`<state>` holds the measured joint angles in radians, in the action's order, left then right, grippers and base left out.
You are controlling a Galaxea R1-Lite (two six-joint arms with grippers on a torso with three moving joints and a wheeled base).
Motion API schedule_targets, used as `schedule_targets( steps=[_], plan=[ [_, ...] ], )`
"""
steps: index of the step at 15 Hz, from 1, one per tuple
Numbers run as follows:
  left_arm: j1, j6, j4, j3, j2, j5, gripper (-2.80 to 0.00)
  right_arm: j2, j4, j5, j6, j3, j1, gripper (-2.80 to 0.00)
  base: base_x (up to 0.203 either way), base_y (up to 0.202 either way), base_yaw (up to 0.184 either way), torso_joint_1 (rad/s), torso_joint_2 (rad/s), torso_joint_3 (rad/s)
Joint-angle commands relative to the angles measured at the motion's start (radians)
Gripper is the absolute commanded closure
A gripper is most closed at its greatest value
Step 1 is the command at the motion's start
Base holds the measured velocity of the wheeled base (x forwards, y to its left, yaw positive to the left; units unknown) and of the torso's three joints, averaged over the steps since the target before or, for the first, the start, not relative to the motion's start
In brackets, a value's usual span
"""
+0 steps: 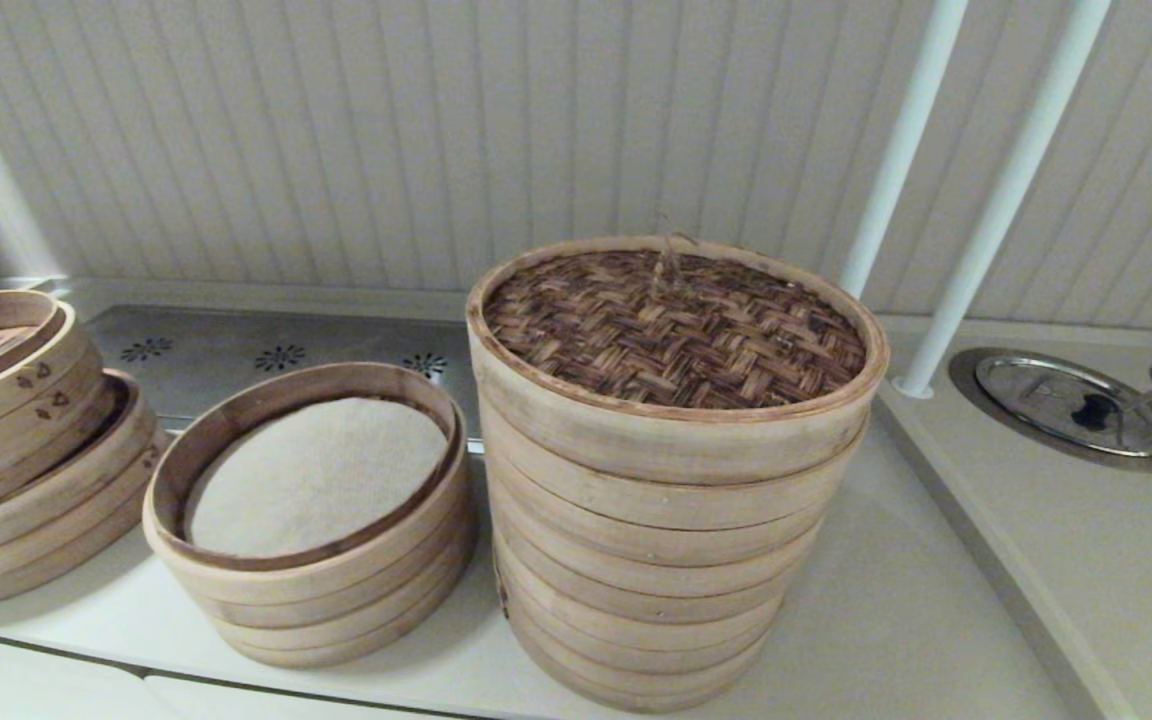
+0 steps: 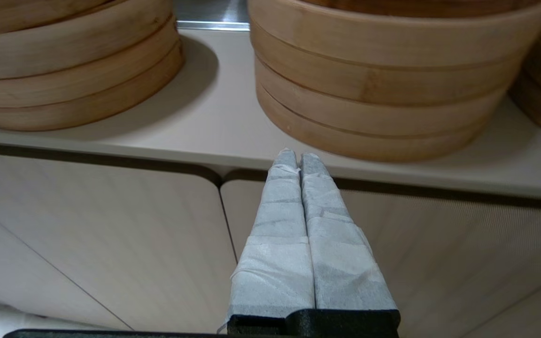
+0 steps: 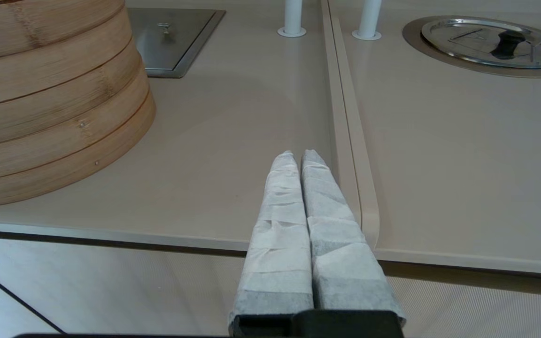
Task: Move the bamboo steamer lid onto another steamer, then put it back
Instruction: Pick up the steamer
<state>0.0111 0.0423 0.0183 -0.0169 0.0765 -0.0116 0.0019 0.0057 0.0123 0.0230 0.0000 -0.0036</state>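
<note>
My left pincer (image 2: 298, 157), its padded fingers pressed together on nothing, hangs low in the frame before the counter edge. The round, dark herringbone-woven bamboo steamer lid (image 1: 674, 330) sits atop the tall pale bamboo ring stack (image 1: 651, 560), centre frame. My right pincer (image 3: 297, 157) is likewise closed and empty. I see no readable writing.

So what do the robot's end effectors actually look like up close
Both look alike. The left end effector has two long tapering fingers wrapped in pale grey-white tape or fabric, wrinkled in bands, set into a black base. The right end effector is the same: two pale wrapped fingers on a black mount. No cables or markings show, and neither arm appears in the head view.
</note>
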Motion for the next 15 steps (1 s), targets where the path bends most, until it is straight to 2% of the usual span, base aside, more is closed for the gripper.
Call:
schedule_targets(
  steps=[1, 2, 3, 5, 15],
  plan=[
    [-0.008, -0.010, 0.040, -0.007, -0.077, 0.012, 0.00, 0.000, 0.000, 0.000, 0.000, 0.002, 0.001, 0.00, 0.000, 0.000, 0.000, 0.000, 0.00, 0.000],
    [-0.008, -0.041, 0.030, -0.005, -0.077, 0.012, 0.00, 0.000, 0.000, 0.000, 0.000, 0.002, 0.001, 0.00, 0.000, 0.000, 0.000, 0.000, 0.00, 0.000],
    [-0.008, -0.047, 0.002, 0.002, -0.077, 0.012, 0.00, 0.000, 0.000, 0.000, 0.000, 0.002, 0.001, 0.00, 0.000, 0.000, 0.000, 0.000, 0.00, 0.000],
    [-0.008, -0.051, -0.035, 0.017, -0.077, 0.009, 0.00, 0.000, 0.000, 0.000, 0.000, 0.002, 0.001, 0.00, 0.000, 0.000, 0.000, 0.000, 0.00, 0.000],
    [-0.010, -0.051, -0.034, 0.017, -0.077, 0.009, 0.00, 0.000, 0.000, 0.000, 0.000, 0.002, 0.001, 0.00, 0.000, 0.000, 0.000, 0.000, 0.00, 0.000]
  ],
)
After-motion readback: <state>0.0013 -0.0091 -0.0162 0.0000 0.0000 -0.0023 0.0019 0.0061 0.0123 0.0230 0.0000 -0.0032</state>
